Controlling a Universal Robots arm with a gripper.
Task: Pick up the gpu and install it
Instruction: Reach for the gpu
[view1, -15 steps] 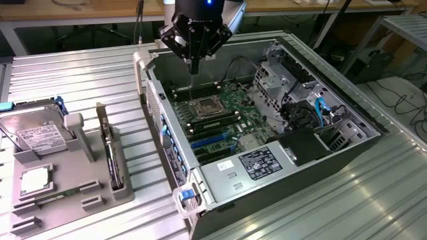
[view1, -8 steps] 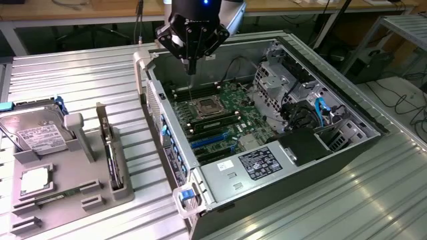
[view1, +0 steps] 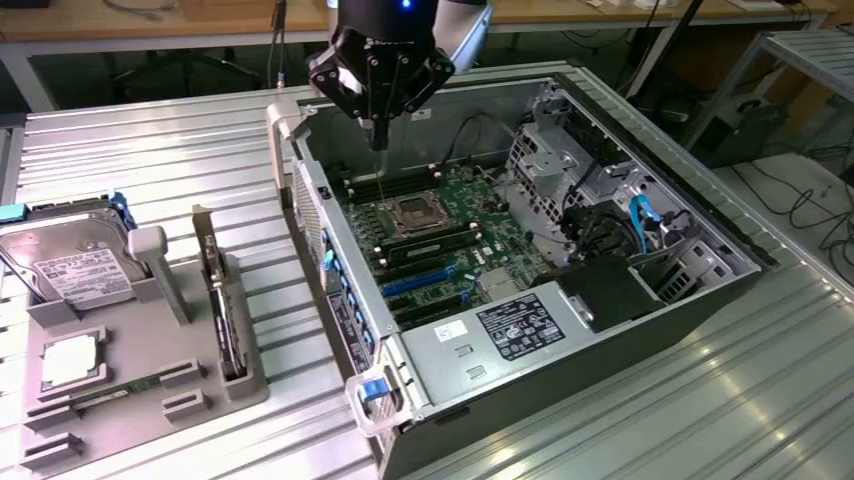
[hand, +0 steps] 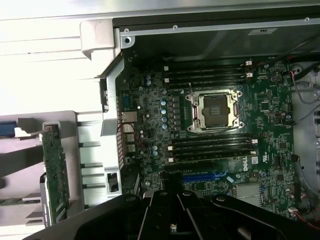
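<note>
Gpu (view1: 214, 290) not picked up yet, parked edge-on in the grey rack (view1: 154, 275).
Exterior view: claw (view1: 380, 145) pinched closed, empty, hovering over the open case (view1: 561, 420), well apart from it. Wrist view: gpu (hand: 55, 170) sits beside the case; I reckon grabbing it needs the claw opened along its thin edge.

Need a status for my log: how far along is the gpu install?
Nothing looks done yet. The gpu stands edge-on in the gray holder outside the case, ungrasped. In hand: the end effector hovers over the open case's motherboard, apart from the card. Left: the pickup and the install itself.
</note>
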